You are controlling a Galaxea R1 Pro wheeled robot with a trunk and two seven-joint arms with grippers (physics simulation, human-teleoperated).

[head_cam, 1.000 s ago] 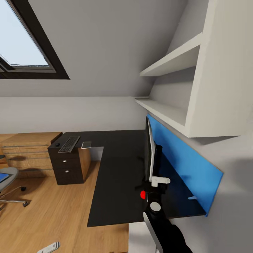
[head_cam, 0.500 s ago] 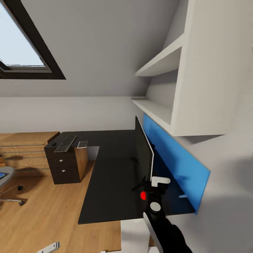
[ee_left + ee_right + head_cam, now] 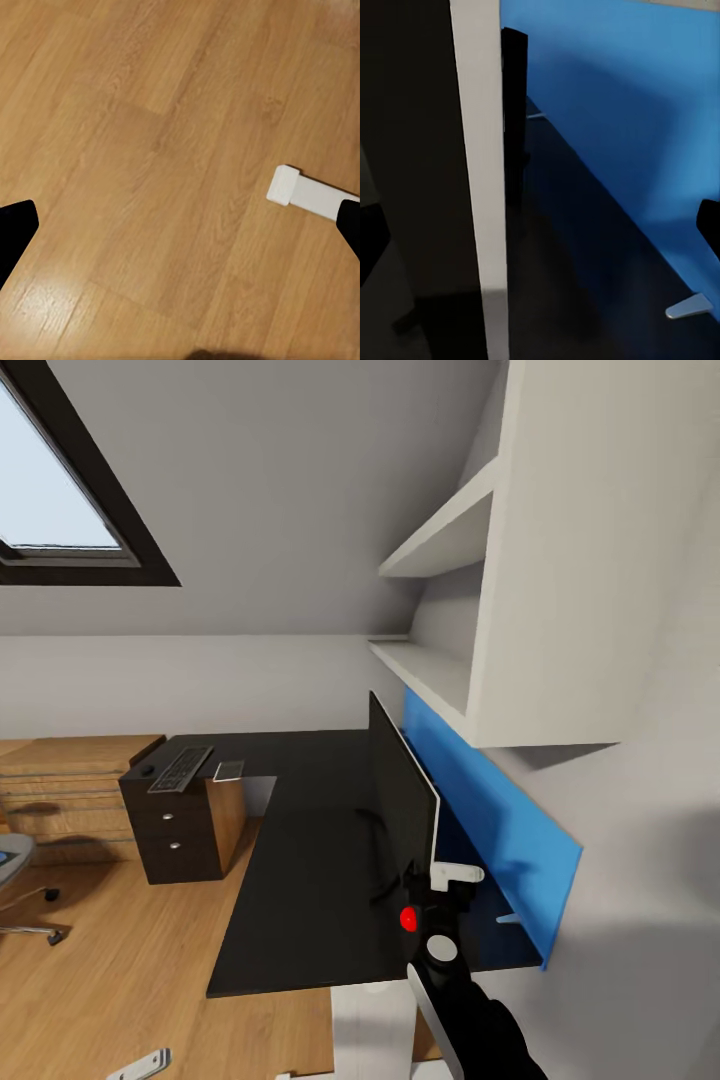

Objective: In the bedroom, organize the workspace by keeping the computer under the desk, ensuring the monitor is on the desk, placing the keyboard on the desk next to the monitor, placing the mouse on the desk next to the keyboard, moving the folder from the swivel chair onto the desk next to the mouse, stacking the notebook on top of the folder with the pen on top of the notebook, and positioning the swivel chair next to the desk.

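The monitor (image 3: 403, 800) stands on the black L-shaped worktop (image 3: 300, 880), seen nearly edge-on from the head view, its dark screen face turned toward 9 o'clock and its white rim toward the robot. The right gripper (image 3: 440, 890) is at the monitor's near lower corner, at about 5 o'clock of the screen; in the right wrist view the white edge (image 3: 480, 172) of the monitor runs between the two dark fingertips (image 3: 373, 236), which stand well apart on either side of it, so the gripper looks spread, though whether the pads touch the monitor cannot be told. A small red light (image 3: 408, 918) glows just at the gripper.

Behind the monitor, toward 3 o'clock, a blue wall panel (image 3: 480, 810) lines the worktop's back edge, with white shelves (image 3: 440, 540) above it. At the far end of the worktop, toward 10 o'clock, the keyboard (image 3: 181, 768) lies on the drawer unit (image 3: 170, 830), with the mouse (image 3: 148, 769) just beside it at its 9 o'clock and the notebook (image 3: 229, 770) near it at 3 o'clock. The swivel chair (image 3: 15, 880) shows partly at the far 9 o'clock edge, on the wood floor (image 3: 110, 970).

The left gripper (image 3: 180, 232) points down at the floor, its fingertips spread wide with nothing between them; a white bar-shaped part (image 3: 307, 196) lies on the planks.
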